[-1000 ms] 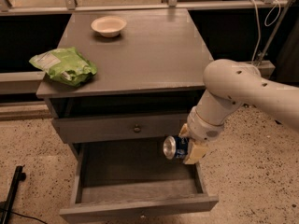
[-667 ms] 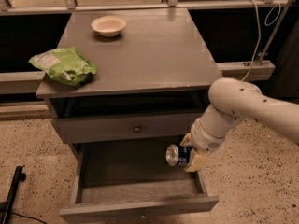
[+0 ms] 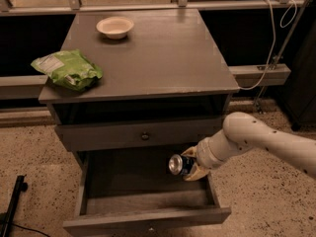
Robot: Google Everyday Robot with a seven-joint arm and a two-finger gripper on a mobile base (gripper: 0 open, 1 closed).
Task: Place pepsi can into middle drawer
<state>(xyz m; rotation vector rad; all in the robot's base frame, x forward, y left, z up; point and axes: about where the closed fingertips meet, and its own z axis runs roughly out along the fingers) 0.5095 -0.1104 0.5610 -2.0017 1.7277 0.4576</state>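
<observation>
The pepsi can [image 3: 179, 164] is dark blue with a silver end facing the camera. It lies on its side in my gripper [image 3: 190, 163], which is shut on it. The gripper holds the can inside the open middle drawer [image 3: 148, 209], at its right side, just above the grey floor. I cannot tell whether the can touches the floor. The drawer is pulled out toward the camera. My white arm [image 3: 256, 139] reaches in from the right.
A shut shallower drawer with a round dark knob [image 3: 144, 136] sits above. On the cabinet top [image 3: 163, 53] lie a green snack bag [image 3: 68, 69] at the left and a white bowl [image 3: 115, 27] at the back. A cable [image 3: 269, 48] hangs at the right.
My gripper has moved down and deeper into the open drawer with the can in it. The arm has lowered with it.
</observation>
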